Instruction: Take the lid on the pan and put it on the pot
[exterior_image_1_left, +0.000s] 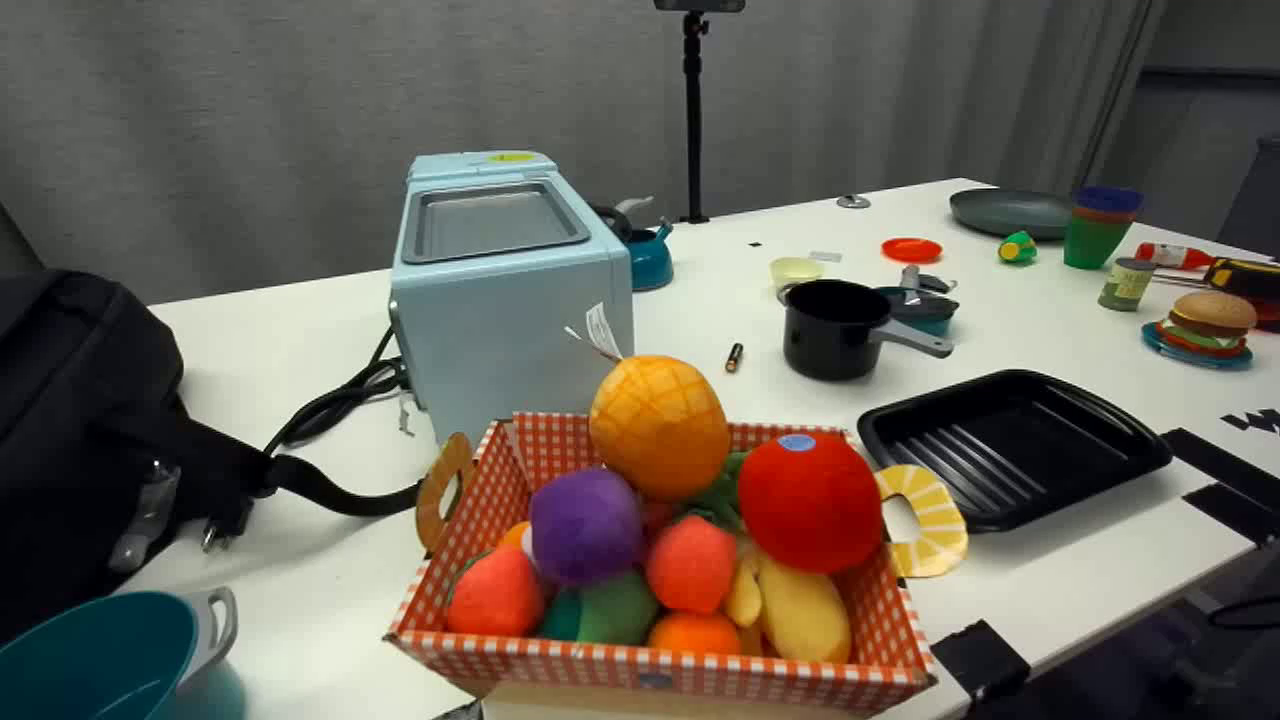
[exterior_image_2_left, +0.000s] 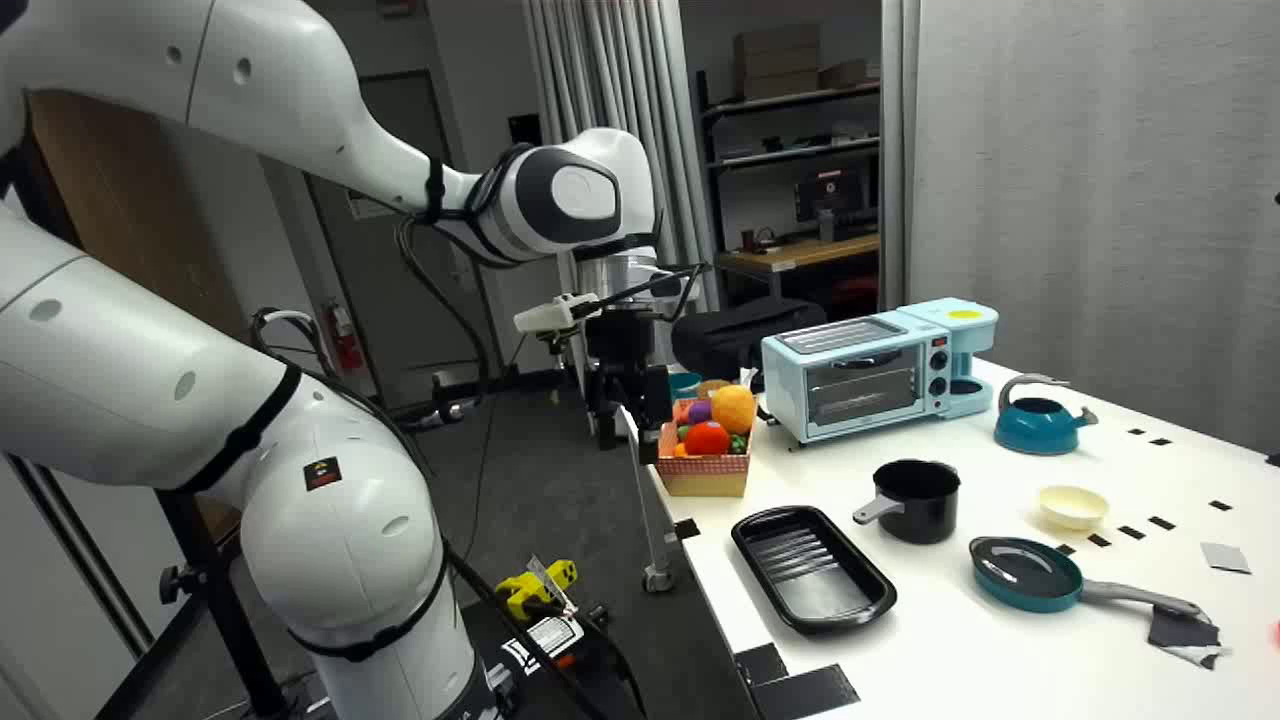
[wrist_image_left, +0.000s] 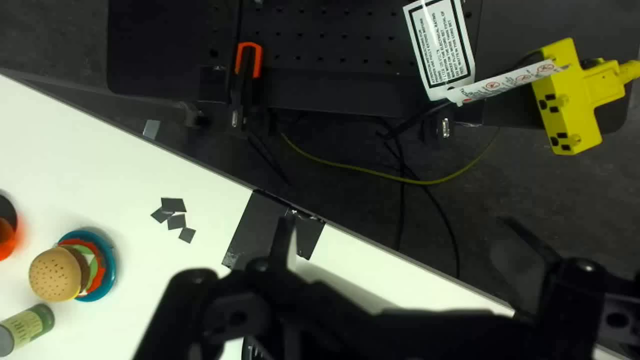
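The small black pot (exterior_image_1_left: 832, 335) with a grey side handle stands upright on the white table; it also shows in an exterior view (exterior_image_2_left: 918, 502). No lid is on it. The teal pan (exterior_image_2_left: 1050, 603) lies beyond it with its grey handle pointing away. A dark round lid (exterior_image_2_left: 1025, 567) lies on the pan, slightly tilted. In an exterior view, the pan (exterior_image_1_left: 930, 324) and lid (exterior_image_1_left: 935, 304) are partly hidden behind the pot. My gripper (exterior_image_2_left: 628, 440) hangs above the table's edge near the fruit basket, far from the lid. In the wrist view it is open and empty (wrist_image_left: 405, 232).
A black ribbed tray (exterior_image_2_left: 815, 570) lies between the table edge and the pot. The fruit basket (exterior_image_2_left: 705, 480) and blue toaster oven (exterior_image_2_left: 860, 380) stand farther along. A teal kettle (exterior_image_2_left: 1040, 425) and pale bowl (exterior_image_2_left: 1073, 507) are near. A toy burger (wrist_image_left: 55, 275) shows in the wrist view.
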